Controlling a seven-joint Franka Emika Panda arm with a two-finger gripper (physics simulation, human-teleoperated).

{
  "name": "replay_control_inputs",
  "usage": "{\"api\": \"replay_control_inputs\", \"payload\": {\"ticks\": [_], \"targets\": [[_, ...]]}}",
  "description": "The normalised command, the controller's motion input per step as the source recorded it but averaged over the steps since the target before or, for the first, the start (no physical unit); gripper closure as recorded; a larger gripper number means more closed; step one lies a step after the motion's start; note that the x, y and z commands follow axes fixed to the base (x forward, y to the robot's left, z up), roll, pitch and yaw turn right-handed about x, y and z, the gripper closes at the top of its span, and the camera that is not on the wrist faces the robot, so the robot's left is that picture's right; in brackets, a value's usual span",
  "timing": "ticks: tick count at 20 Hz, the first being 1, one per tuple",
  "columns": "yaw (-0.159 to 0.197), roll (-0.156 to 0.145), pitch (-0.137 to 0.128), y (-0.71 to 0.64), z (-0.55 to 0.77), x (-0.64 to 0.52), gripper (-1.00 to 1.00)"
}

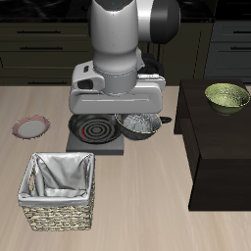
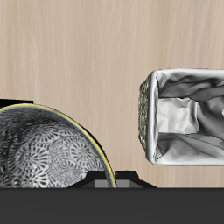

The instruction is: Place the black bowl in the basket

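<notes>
The black bowl (image 1: 138, 125), dark outside with a grey speckled inside, hangs just under my gripper (image 1: 136, 115) beside the stove burner, held a little above the table. In the wrist view the bowl (image 2: 44, 150) fills the near field and my gripper (image 2: 105, 181) is shut on its rim. The basket (image 1: 61, 191), square beige wicker with a white-grey cloth lining, stands nearer the table's front edge, apart from the bowl. It also shows in the wrist view (image 2: 184, 118), and nothing lies in it.
A black stove burner (image 1: 97, 131) with grey rings lies beside the bowl. A flat reddish-rimmed plate (image 1: 30, 126) lies farther out on the table. A green-yellow bowl (image 1: 226, 96) sits on a dark cabinet (image 1: 221, 147).
</notes>
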Motion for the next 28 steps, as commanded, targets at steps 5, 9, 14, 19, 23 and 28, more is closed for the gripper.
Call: {"api": "replay_control_inputs", "payload": {"ticks": [5,9,14,19,23,28], "targets": [[0.007,-0.047,-0.027,-0.44,0.16,0.09,1.00],[-0.006,-0.052,-0.029,-0.50,0.21,0.09,1.00],[-0.006,-0.037,-0.021,-0.30,0.11,0.04,1.00],[-0.007,-0.022,-0.019,-0.31,0.03,0.04,1.00],[-0.017,-0.046,-0.012,-0.33,0.03,0.14,1.00],[-0.024,-0.049,-0.008,-0.41,0.03,0.13,1.00]]}}
